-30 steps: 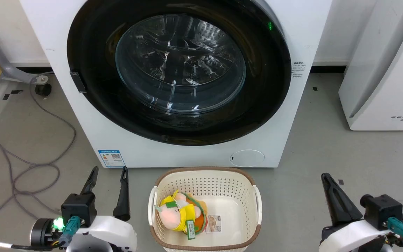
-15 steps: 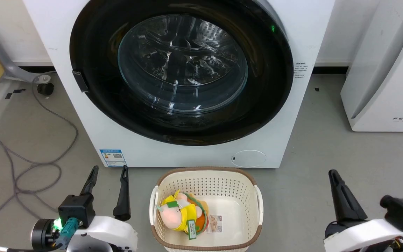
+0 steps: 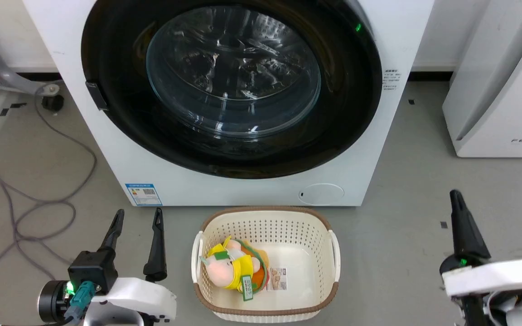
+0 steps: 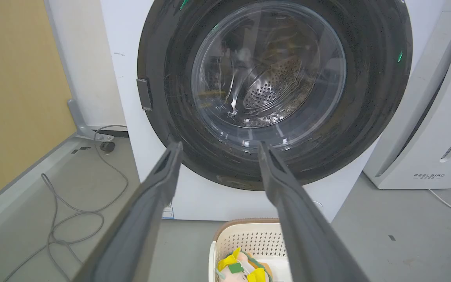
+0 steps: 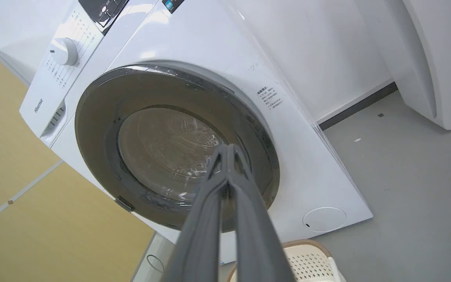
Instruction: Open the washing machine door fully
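The white washing machine stands straight ahead, and its round glossy black door lies closed flat against the front. A small dark latch tab sits on the door's left edge. Through the glass bowl I see the steel drum. My left gripper is open and empty, low at the left, well short of the machine; its fingers frame the door's lower part. My right gripper is shut on nothing, low at the far right. Its joined tips point at the door.
A cream laundry basket with a plush toy sits on the floor between my arms, just before the machine. The white FEELAIR appliance stands at the right. A grey cable loops on the floor at the left.
My right gripper has moved outward to the right and forward, and its wrist has turned. The head camera shifted a little. The door and my left gripper stay as they were.
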Robot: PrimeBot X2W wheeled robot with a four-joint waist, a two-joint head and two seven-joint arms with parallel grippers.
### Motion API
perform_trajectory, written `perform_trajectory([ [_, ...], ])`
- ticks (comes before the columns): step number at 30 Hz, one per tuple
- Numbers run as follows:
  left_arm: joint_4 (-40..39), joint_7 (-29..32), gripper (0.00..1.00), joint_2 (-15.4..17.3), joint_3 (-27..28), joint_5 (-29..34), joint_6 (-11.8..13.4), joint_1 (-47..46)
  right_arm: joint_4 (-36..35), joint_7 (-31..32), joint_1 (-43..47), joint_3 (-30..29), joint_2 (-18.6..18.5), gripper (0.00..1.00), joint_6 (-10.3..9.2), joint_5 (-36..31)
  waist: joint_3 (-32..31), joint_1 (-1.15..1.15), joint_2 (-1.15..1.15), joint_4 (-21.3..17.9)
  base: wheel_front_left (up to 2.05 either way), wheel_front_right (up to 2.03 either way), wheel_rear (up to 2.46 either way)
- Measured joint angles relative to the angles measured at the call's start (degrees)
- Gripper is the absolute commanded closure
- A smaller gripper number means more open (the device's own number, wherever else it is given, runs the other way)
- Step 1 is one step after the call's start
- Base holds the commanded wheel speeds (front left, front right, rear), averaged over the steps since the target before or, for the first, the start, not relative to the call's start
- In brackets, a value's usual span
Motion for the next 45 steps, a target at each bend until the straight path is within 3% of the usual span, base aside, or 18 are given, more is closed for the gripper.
perform_trajectory([
  [13, -0.87, -1.44, 0.00, -0.31, 0.66, -1.64, -1.51, -2.50, 6.08, -1.27, -13.52, -0.85, -0.35, 1.00, 0.00, 13.37, 4.31, 0.00, 0.00, 0.12, 0.00, 0.00, 0.00],
  [23, -1.94, -2.52, 0.00, -0.49, 1.21, -3.31, -2.63, -5.03, 14.70, -2.40, -27.73, -0.12, -5.42, 1.00, 0.00, 22.50, 7.88, 0.00, 0.00, 1.27, 0.00, 0.00, 0.00],
  [31, -2.50, -3.27, 0.00, -0.56, 0.42, -3.94, -3.43, -6.57, 22.79, -2.35, -40.30, 4.63, -10.49, 1.00, 0.00, 28.75, 10.10, 0.00, 0.00, 2.50, 0.00, 0.00, 0.00],
  [39, -2.77, -4.24, 0.00, -0.64, 0.11, -5.70, -4.12, -8.22, 33.10, 1.09, -54.90, 15.03, -17.49, 1.00, 0.00, 31.33, 12.38, 0.00, 0.00, 3.81, 0.00, 0.00, 0.00],
  [45, -2.75, -4.82, 0.00, -0.73, 0.33, -6.30, -4.55, -8.55, 40.56, 6.35, -64.93, 22.84, -18.83, 1.00, 0.00, 31.50, 13.89, 0.00, 0.00, 4.00, 0.00, 0.00, 0.00],
])
